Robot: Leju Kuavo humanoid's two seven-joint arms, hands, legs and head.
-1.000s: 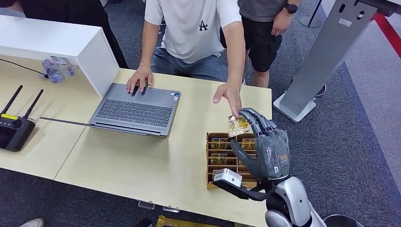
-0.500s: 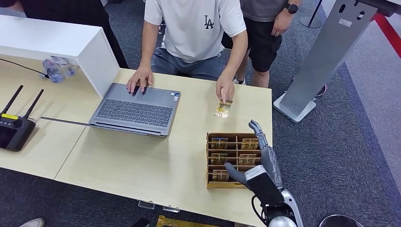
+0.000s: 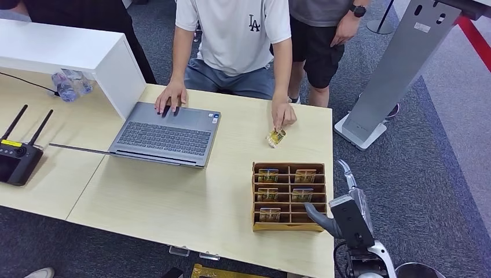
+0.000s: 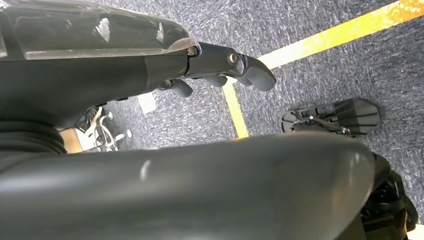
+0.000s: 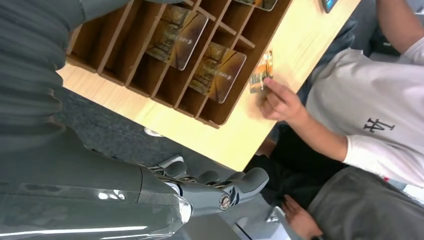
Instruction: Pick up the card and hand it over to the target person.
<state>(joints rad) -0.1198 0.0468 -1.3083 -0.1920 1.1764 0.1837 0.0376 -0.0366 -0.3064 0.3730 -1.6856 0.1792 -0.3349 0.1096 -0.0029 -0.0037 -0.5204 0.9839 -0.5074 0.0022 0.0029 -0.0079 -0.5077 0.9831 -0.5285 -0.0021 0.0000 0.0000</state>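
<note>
The card (image 3: 276, 137), yellow-green and glossy, is pinched in the fingers of the person in the white shirt (image 3: 283, 114), its lower edge at the tabletop just beyond the wooden card box (image 3: 288, 225). In the right wrist view the card (image 5: 261, 73) stands between that person's fingers (image 5: 279, 99). My right hand (image 3: 346, 204) hangs low off the table's right edge beside the box, fingers apart, holding nothing. Its fingers (image 5: 215, 189) show over the carpet. My left hand (image 4: 223, 66) hangs over the floor with nothing in it.
The box (image 5: 210, 105) holds several more cards in its slots. A grey laptop (image 3: 165, 136) lies under the person's other hand. A black controller with antennas (image 3: 17, 159) sits far left. A second person (image 3: 321, 35) and a grey stand (image 3: 399, 63) are at the back right.
The person took the card from my raised right hand and brought it down to the table. My right hand dropped and drew back to the box's right side.
</note>
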